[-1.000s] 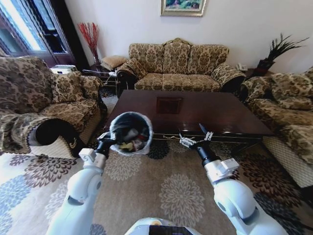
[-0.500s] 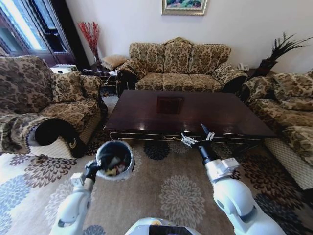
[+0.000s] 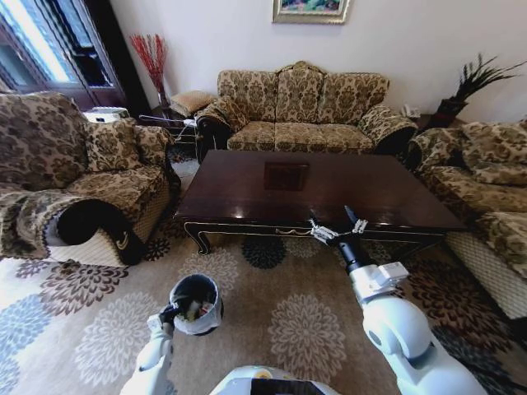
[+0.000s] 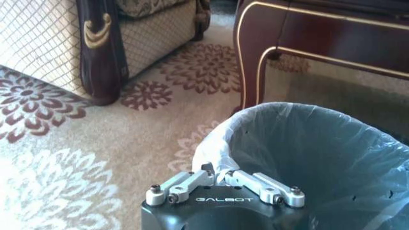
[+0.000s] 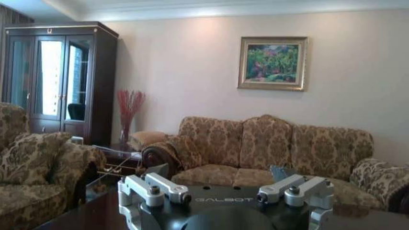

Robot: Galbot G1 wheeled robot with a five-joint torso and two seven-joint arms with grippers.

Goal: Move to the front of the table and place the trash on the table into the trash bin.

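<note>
Head view: the left end effector (image 3: pixel 176 311) pinches the near rim of the trash bin (image 3: pixel 198 303), whose black body and folded whitish liner hang low over the carpet (image 3: pixel 280 329), bits of trash (image 3: pixel 195 309) visible inside. Gripping the rim lets the bin stay upright, so its contents probably stay put. In the left wrist view the fingers (image 4: pixel 191 181) are pressed together on the liner edge. The right end effector (image 3: pixel 338 230) hovers spread and empty at the near edge of the dark tabletop (image 3: pixel 247 185), well apart from the bin.
</note>
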